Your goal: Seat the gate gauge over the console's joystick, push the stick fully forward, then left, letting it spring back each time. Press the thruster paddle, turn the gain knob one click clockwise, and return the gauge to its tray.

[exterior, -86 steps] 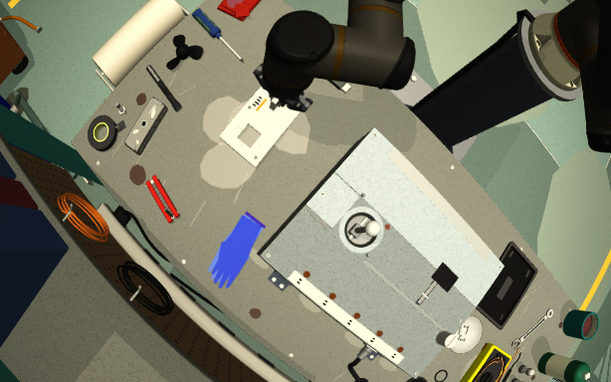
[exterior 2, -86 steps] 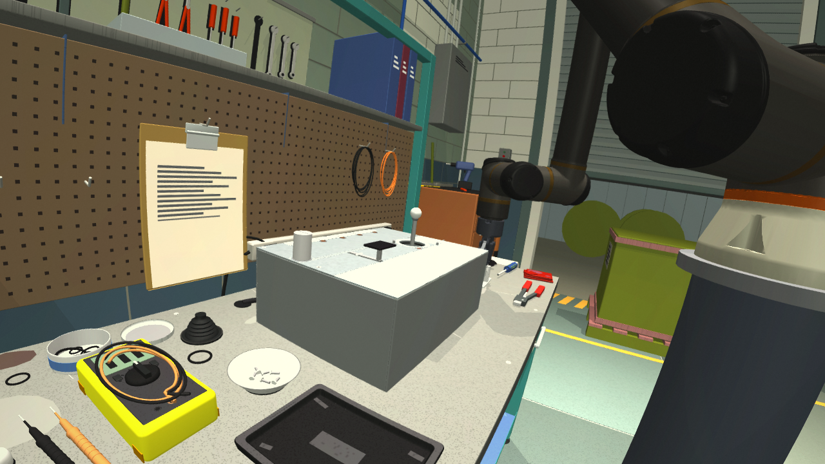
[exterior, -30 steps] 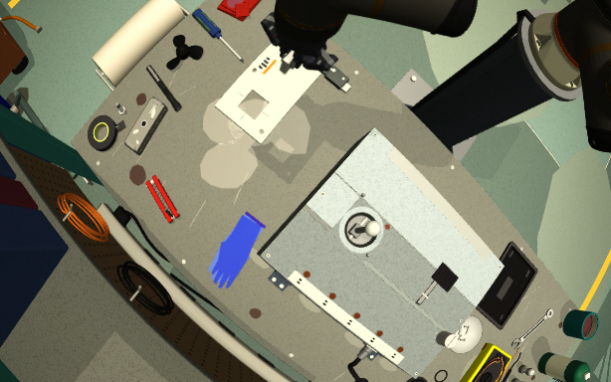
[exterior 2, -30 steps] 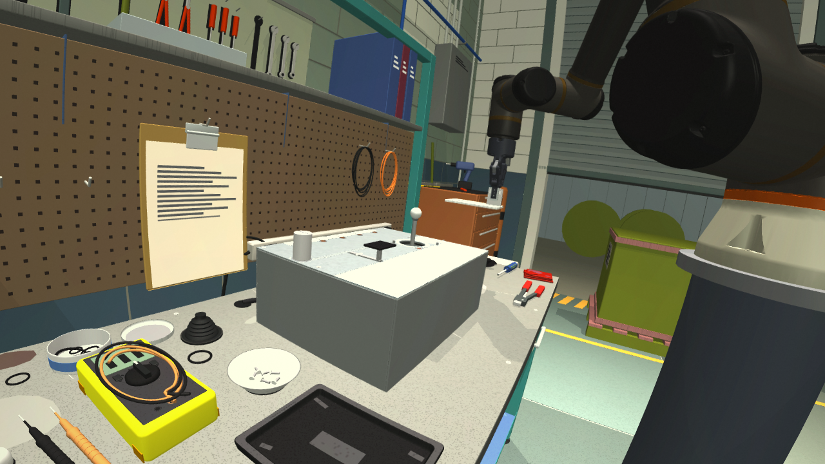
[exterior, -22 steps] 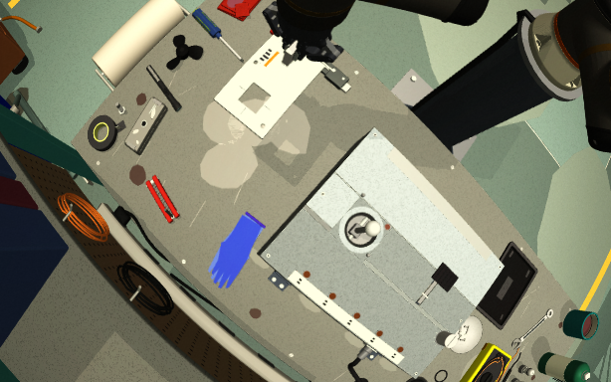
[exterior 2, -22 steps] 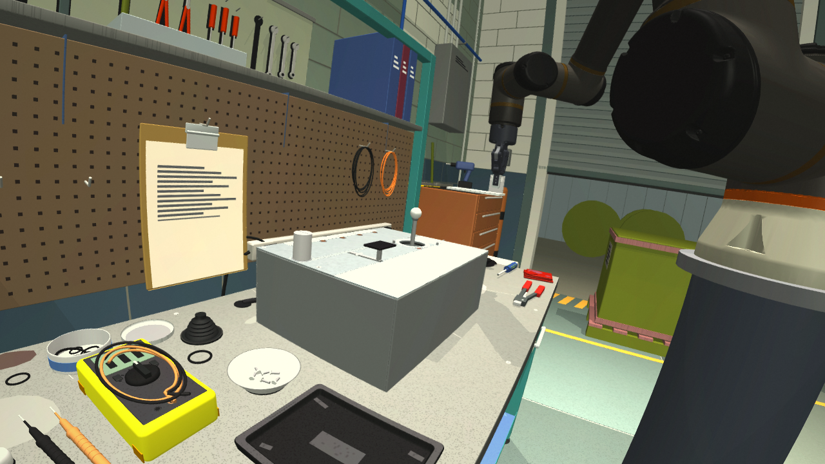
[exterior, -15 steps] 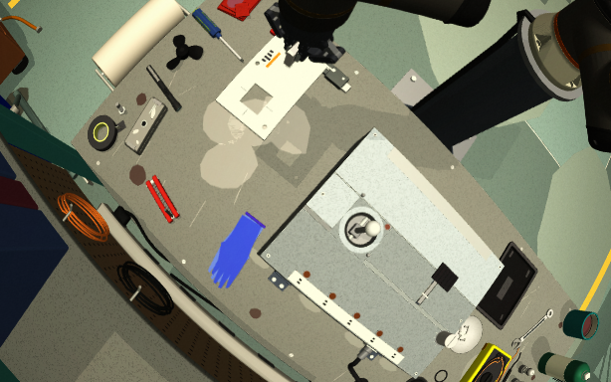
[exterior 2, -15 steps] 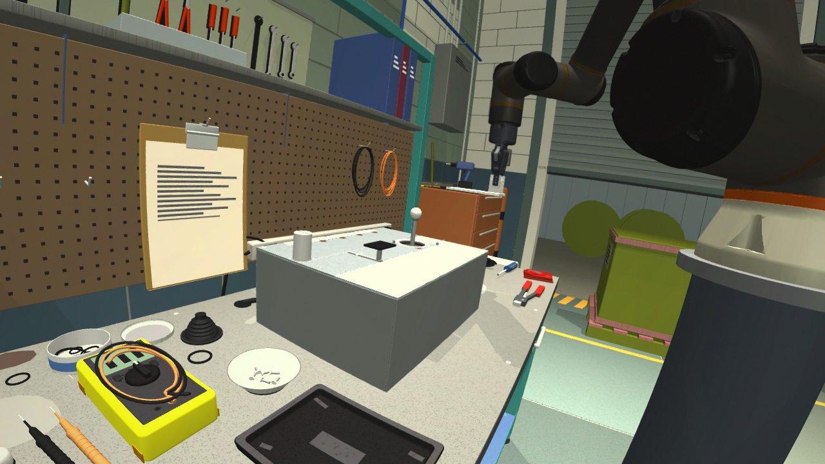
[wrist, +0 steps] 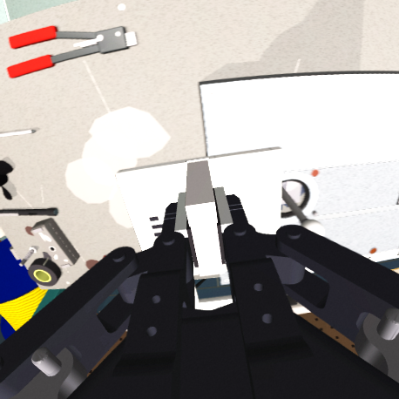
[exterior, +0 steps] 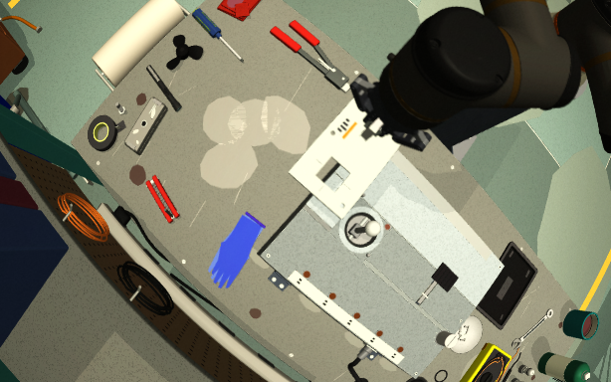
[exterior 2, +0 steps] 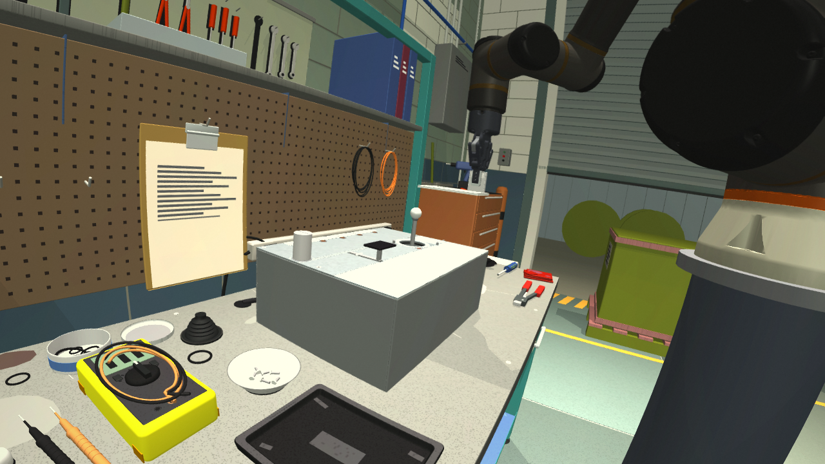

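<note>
My gripper [exterior: 374, 127] [exterior 2: 478, 167] [wrist: 201, 231] hangs high above the far end of the grey console [exterior: 368, 268] [exterior 2: 369, 288]. The white gate gauge [exterior: 343, 161] [wrist: 204, 196], a flat square plate with a square window, is clamped in it by its upright tab and hangs level in the air. The joystick [exterior: 370, 228] [exterior 2: 414, 225] with its white ball stands upright in its round well, just beyond the gauge's edge as seen from above. The black thruster paddle [exterior: 444, 277] [exterior 2: 378, 246] and the white gain knob [exterior: 450, 339] [exterior 2: 302, 244] sit further along the console top. The black tray [exterior: 507, 283] [exterior 2: 340, 438] lies empty at the bench's near end.
A white bowl [exterior 2: 263, 369] of small parts and a yellow multimeter [exterior 2: 144, 392] lie near the tray. Red-handled pliers [exterior: 311, 52] [wrist: 65, 48], a screwdriver [exterior: 216, 32], a blue glove [exterior: 236, 251] and a tape roll [exterior: 102, 132] lie on the open bench beyond the console. The pegboard [exterior 2: 202, 161] lines the back.
</note>
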### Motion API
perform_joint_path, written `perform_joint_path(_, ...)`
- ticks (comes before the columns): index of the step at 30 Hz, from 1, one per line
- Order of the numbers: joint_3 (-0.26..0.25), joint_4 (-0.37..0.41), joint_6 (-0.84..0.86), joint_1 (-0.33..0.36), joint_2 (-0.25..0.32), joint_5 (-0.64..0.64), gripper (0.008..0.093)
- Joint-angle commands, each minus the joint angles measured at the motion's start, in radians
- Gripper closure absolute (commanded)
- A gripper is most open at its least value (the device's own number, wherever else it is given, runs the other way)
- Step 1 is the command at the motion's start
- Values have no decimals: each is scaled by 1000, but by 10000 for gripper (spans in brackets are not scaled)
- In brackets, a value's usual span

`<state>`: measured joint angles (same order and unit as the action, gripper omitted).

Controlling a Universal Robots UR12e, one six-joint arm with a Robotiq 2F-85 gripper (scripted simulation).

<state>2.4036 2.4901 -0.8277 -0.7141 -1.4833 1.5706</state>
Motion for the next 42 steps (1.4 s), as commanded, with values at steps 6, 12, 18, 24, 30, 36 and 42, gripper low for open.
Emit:
perform_joint_path(6, 35, 5, -135, 117, -34, 0, 934)
perform_joint_path(12, 46, 6, -201, 172, -44, 0, 934)
perform_joint_path(18, 48, 9, -206, 176, -43, 0, 934)
perform_joint_path(24, 61, 58, -207, 177, -6, 0, 934)
perform_joint_path(30, 82, 162, -207, 178, 79, 0, 934)
perform_joint_path(36, 94, 252, -208, 178, 155, 0, 934)
perform_joint_path(42, 96, 277, -208, 179, 176, 0, 934)
